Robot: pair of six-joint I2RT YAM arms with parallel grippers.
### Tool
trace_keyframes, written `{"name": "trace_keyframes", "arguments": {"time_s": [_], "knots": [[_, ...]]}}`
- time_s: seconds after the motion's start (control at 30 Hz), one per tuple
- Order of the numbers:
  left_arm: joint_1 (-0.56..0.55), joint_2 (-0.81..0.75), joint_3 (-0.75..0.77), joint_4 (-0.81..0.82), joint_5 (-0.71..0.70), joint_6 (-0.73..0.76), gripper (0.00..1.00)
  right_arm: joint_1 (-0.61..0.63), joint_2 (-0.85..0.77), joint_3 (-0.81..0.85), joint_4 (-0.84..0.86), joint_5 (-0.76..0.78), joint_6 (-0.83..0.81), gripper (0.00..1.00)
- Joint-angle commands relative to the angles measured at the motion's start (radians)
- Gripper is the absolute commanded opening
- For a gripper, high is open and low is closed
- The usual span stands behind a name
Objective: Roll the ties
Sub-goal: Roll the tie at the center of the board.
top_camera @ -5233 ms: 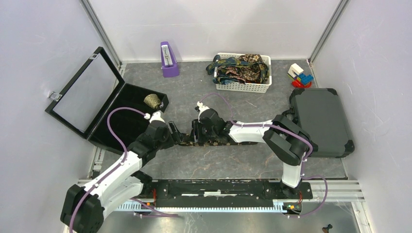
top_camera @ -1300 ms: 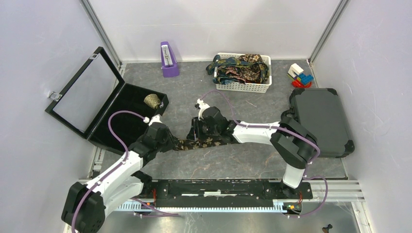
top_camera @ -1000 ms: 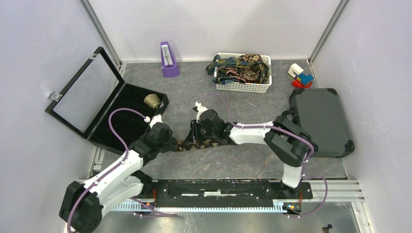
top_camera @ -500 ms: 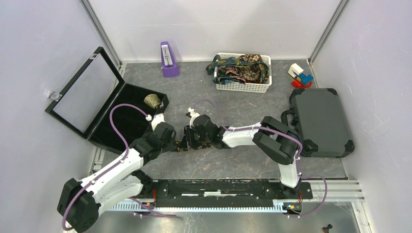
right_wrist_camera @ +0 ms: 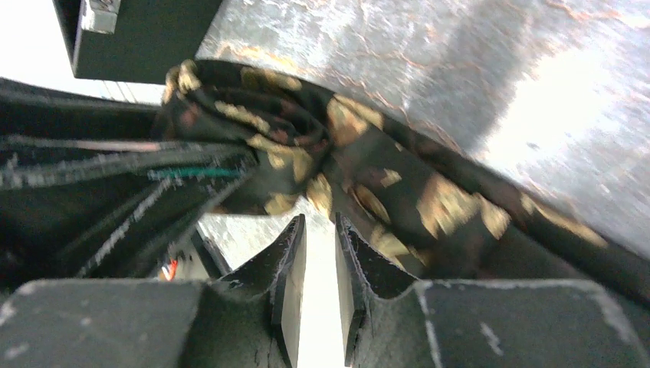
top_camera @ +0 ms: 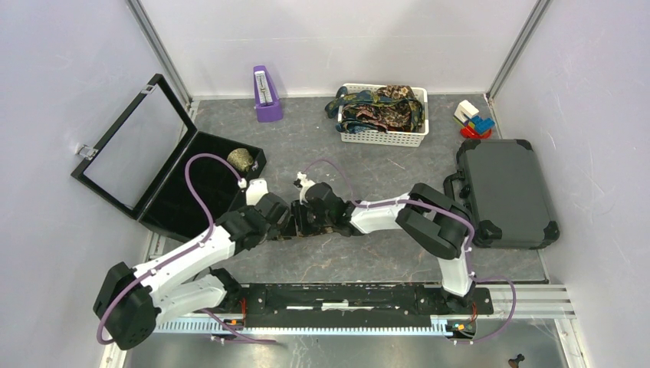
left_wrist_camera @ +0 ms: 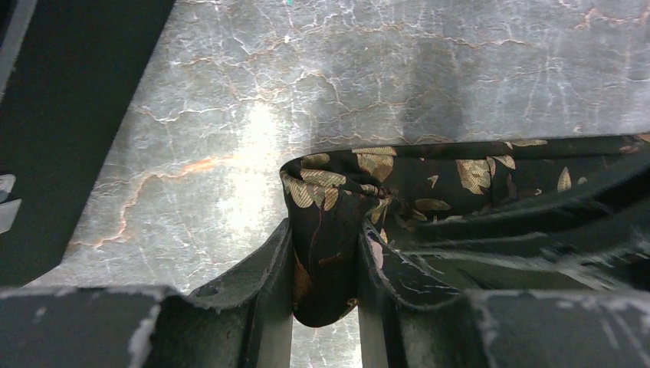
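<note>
Tie [left_wrist_camera: 398,165], dark with gold leaves, lies bunched on the grey table [left_wrist_camera: 230,92], with one fold pinched tight in the left gripper [left_wrist_camera: 326,238]. The right gripper [right_wrist_camera: 318,221] has its jaws a slit apart, and the cloth lies just past its tips. Whether it grips cannot be told.

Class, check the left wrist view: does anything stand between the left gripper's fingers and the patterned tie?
Nothing visible does. The tie is bunched directly between the fingers of the left gripper, fabric against both inner faces, bare table beyond.
</note>
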Motion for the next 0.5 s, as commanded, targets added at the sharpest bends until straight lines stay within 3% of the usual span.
{"name": "trace_keyframes", "arguments": {"time_s": [0.0, 0.47], "knots": [[-0.023, 0.040, 0.057, -0.042, -0.099, -0.048, 0.18, -0.026, -0.125, -0.073, -0.009, 0.028, -0.049, 0.27], [-0.096, 0.220, 0.141, -0.126, -0.230, -0.106, 0.17, -0.185, -0.532, -0.431, -0.074, 0.098, -0.134, 0.28]]}}
